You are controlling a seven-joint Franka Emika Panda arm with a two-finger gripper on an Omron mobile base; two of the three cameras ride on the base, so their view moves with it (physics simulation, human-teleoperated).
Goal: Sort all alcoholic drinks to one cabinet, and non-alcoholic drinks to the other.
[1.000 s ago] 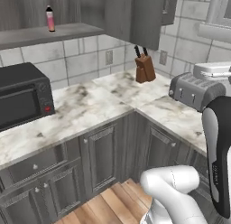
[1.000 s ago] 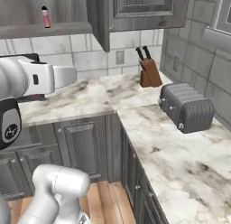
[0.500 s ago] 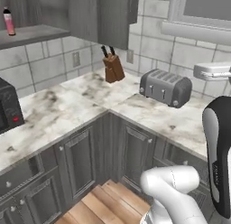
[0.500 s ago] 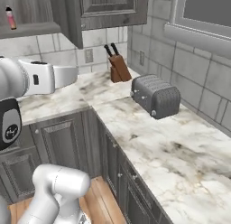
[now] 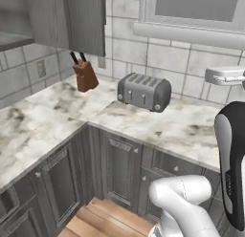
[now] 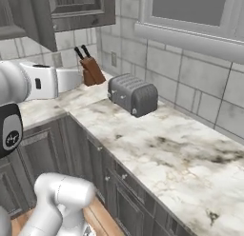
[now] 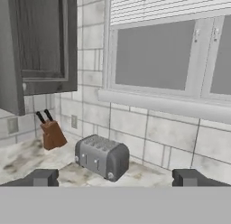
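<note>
My hand (image 7: 115,177) hangs with its fingers spread wide, gripping nothing. Ahead and below it sits a grey toaster (image 7: 102,156) on the marble worktop (image 7: 149,175); a knife block (image 7: 52,133) stands farther left, under a wall cabinet (image 7: 43,44) with its door open.

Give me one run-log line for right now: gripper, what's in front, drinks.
gripper: open, holding nothing | ahead: toaster, knife block on marble counter | wall cabinet door open | drinks: none in sight
</note>
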